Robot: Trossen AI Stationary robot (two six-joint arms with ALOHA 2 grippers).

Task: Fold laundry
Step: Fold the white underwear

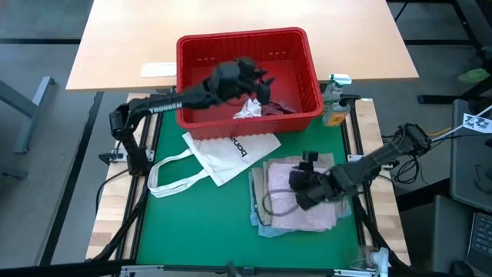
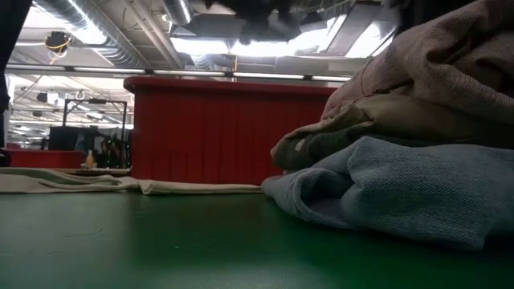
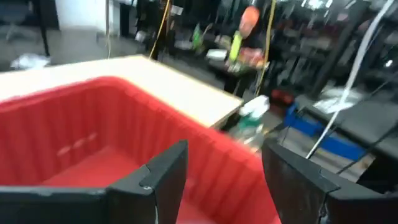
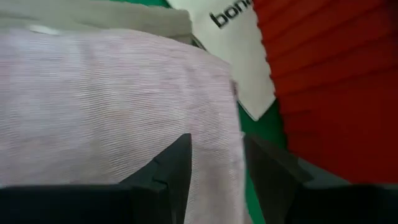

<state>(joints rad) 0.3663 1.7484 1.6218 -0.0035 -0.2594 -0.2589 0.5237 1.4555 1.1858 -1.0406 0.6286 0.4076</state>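
Nearest the front edge of the green tabletop point(image 1: 192, 223), a stack of folded laundry is lying: a mottled pink piece point(image 1: 304, 201) on top, a khaki piece point(image 2: 401, 120) under it and a light blue piece point(image 2: 401, 185) at the bottom, as the low view is showing. The right tool point(image 1: 296, 192) is sitting over the pink piece, its fingers point(image 4: 171, 168) standing a little apart well above the cloth.

Just behind the stack and to its left, a white tote point(image 1: 227, 154) with black lettering is lying flat, its handles trailing toward the left edge.

Farther back, a red basket point(image 1: 307, 115) is standing at the rear of the tabletop. Inside it, a small white piece point(image 1: 247, 109) and a maroon piece point(image 1: 278, 108) are lying on the floor of the basket. The left tool point(image 1: 257, 77) is hovering above the basket's interior, its fingers point(image 3: 168, 177) spread apart and holding nothing.

Beside the basket's right wall, a bottle point(image 1: 334, 100) is standing. Beyond that, a pale wooden table point(image 1: 246, 19) is stretching away.
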